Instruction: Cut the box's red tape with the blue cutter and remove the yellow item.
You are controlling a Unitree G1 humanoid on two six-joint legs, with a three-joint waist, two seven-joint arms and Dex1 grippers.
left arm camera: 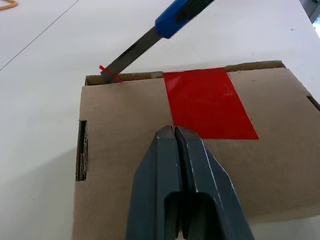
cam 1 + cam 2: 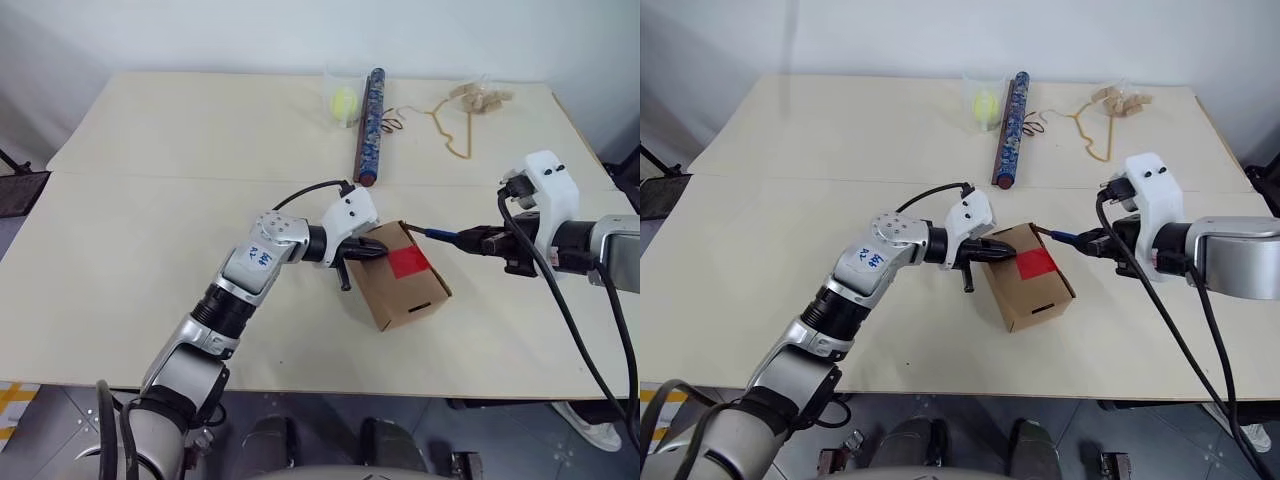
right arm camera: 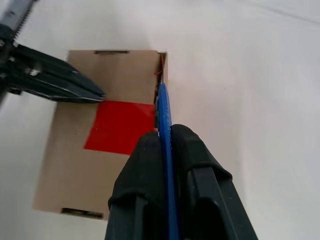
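Observation:
The box lies on the table in front of me, with the red tape on its top. My left gripper is shut, its tips resting on the carton top beside the tape. From the right, my right gripper is shut on the blue cutter. The cutter's metal blade reaches the far edge of the box, its tip at the rim near a corner, where a thin red sliver sticks up. The yellow item is in view.
A long dark patterned tube lies at the back, beside a clear container with a yellow-green ball. A thin wire hanger and pale wooden pieces sit at the back right. The table's front edge runs close below the box.

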